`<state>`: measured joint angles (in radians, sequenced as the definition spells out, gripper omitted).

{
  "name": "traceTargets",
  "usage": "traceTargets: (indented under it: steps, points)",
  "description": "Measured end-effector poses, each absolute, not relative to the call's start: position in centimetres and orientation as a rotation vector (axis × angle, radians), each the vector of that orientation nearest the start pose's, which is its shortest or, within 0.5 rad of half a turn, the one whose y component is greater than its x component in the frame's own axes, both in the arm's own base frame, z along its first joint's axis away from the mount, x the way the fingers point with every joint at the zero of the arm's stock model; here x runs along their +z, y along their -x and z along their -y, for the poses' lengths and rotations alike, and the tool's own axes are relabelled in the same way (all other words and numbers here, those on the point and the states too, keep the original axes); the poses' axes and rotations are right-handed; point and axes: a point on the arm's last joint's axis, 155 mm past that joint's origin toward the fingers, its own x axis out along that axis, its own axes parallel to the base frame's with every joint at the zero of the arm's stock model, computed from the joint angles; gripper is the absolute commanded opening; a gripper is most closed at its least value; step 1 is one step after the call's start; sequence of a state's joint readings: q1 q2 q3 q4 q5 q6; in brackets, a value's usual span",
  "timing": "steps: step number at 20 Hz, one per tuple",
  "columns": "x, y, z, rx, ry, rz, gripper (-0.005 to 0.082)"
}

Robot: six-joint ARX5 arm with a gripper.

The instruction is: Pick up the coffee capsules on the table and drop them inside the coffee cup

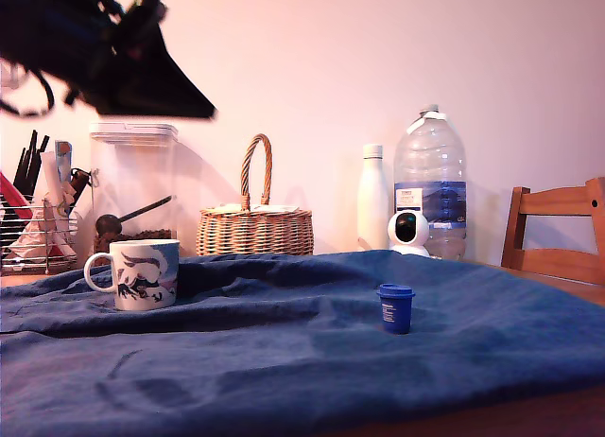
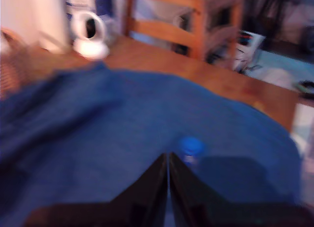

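A dark blue coffee capsule (image 1: 395,307) (image 2: 190,147) stands upright on the table's wrinkled blue cloth (image 1: 284,361) (image 2: 88,138), towards the exterior view's right. The white coffee cup (image 1: 142,274) with a blue swirl picture stands at the exterior view's left, handle pointing left. My gripper (image 1: 194,106) hangs high above the cup, dark and blurred. In the blurred wrist view its fingers (image 2: 168,160) meet in a thin line, shut with nothing between them. The capsule lies far beyond the tips and well below them.
Along the back stand a dish rack (image 1: 38,234), a clear canister (image 1: 132,182), a wicker basket (image 1: 255,224), a white bottle (image 1: 372,196), a large water bottle (image 1: 430,177) and a small white camera (image 1: 409,232) (image 2: 90,35). A wooden chair (image 1: 558,229) (image 2: 191,20) stands beside the table.
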<state>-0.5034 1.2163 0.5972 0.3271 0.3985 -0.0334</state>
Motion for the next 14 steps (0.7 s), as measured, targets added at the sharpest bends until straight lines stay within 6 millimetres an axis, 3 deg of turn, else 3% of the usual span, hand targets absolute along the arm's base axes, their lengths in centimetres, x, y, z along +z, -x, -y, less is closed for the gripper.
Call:
traceTargets:
  steps: [4,10,14]
  points:
    - [18.4,-28.9,26.6,-0.931,0.039,-0.272,-0.0021]
    - [15.1,-25.4,27.2,-0.995,0.033,-0.265,-0.0021]
    - [14.7,-25.0,27.2,-1.002,0.031,-0.272,-0.0021]
